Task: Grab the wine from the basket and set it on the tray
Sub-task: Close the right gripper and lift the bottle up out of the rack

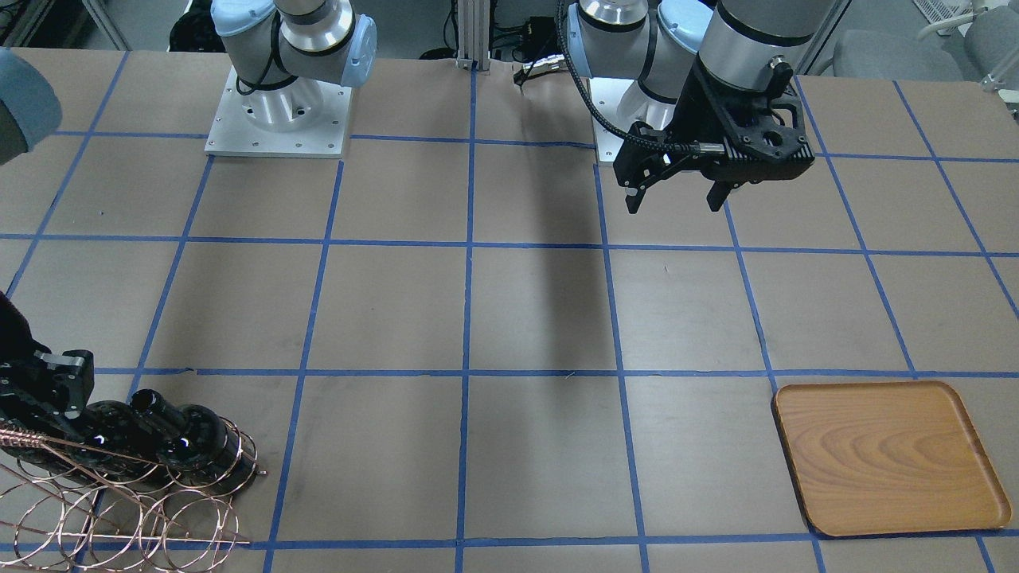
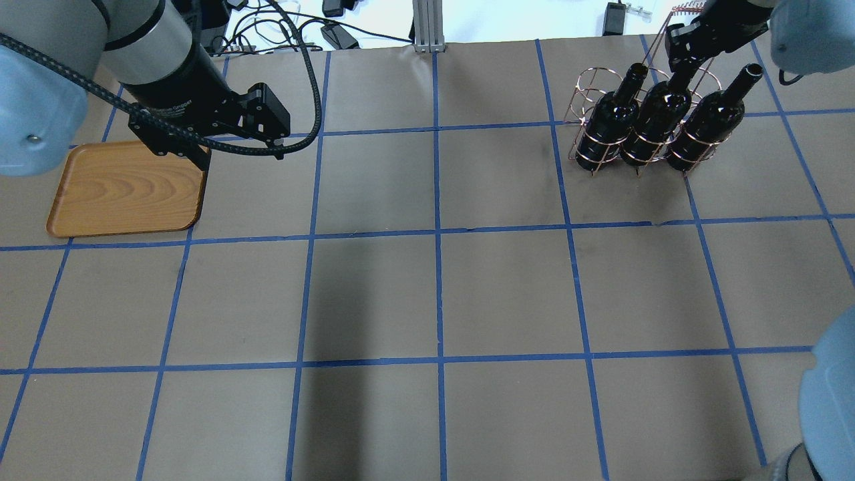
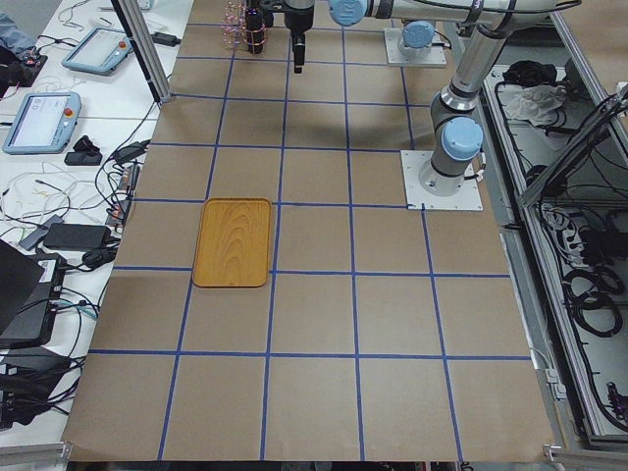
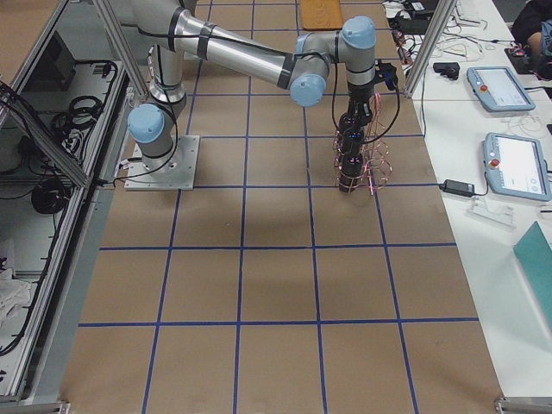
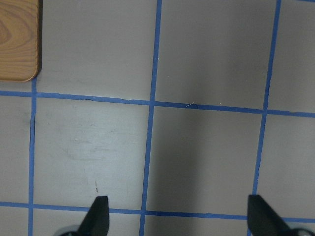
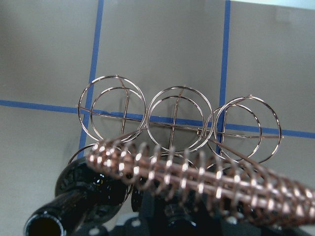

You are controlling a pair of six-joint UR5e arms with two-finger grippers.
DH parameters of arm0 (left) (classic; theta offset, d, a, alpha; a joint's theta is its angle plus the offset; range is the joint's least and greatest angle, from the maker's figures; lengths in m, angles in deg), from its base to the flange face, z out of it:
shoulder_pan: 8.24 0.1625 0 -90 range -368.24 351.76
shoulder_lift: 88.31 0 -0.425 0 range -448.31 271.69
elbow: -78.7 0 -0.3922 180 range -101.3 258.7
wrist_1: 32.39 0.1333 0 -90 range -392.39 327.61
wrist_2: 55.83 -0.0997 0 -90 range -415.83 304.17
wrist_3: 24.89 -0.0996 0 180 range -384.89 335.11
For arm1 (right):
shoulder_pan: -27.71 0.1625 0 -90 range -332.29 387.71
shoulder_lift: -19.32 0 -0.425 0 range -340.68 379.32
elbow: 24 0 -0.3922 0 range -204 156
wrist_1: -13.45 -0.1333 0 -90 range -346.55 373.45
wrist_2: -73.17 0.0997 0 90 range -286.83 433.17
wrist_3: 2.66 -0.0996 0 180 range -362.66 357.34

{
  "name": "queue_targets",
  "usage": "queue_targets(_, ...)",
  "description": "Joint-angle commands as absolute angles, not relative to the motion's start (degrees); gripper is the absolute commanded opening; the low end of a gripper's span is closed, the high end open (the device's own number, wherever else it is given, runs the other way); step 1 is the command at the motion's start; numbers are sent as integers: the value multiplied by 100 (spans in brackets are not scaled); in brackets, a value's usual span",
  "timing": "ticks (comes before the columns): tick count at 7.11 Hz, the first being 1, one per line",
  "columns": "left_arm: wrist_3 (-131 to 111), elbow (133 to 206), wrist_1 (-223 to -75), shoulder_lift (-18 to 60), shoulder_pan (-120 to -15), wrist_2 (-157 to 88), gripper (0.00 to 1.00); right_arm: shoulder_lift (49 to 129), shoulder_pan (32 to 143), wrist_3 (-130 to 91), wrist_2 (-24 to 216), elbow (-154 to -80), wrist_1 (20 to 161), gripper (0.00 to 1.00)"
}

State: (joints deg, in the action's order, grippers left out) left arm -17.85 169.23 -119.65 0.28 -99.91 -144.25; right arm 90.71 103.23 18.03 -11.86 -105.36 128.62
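Three near-black wine bottles stand in the copper wire basket at the far right of the overhead view. My right gripper is closed on the neck of the middle bottle, which it hides. The right wrist view shows the basket's empty loops, its coiled handle and one bottle mouth. The wooden tray lies empty at the far left. My left gripper hangs open and empty beside the tray's right edge, its fingertips wide apart.
The table is brown with a blue tape grid. A frame post stands at the far edge. In the front-facing view the basket is at the bottom left and the tray at the bottom right.
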Motion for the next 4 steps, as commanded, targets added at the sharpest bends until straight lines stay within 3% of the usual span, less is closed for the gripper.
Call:
queue_targets(1, -1786, 16923, -11958, 28, -9991, -14425, 100, 9121, 10320, 1913, -1235, -9916, 12088, 0)
queue_targets(4, -1786, 16923, -11966, -7, -9991, -14434, 100, 9900, 10338, 1922, -1243, -9879, 11140, 0)
